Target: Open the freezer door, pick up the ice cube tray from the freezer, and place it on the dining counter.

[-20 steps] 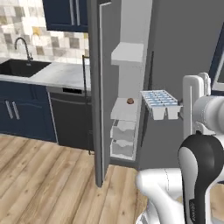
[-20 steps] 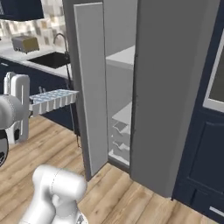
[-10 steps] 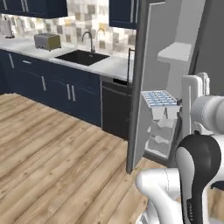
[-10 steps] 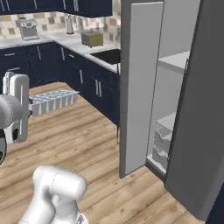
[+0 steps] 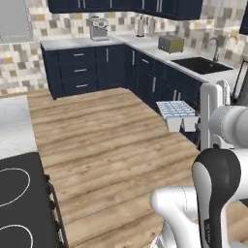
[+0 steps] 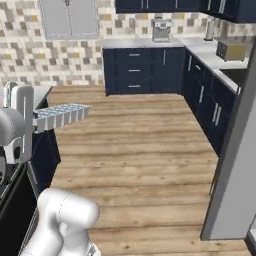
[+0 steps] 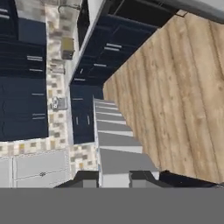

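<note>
Hand clamped on the ice cube tray, gripping one short end; the tray sticks out level from the hand, held in the air above the wood floor, touching nothing else. Landmark: the navy cabinets with the marble worktop along the wall. In the left base view the tray hangs just in front of those cabinets, below the black sink, with the toaster and coffee machine on the worktop further along, well apart from the tray. In the right base view the tray is well apart from the cabinets, across the open floor. Grey freezer door stands at the near end of that cabinet run. In the hand view the tray runs straight out from the fingertips, cabinets beyond it.
</note>
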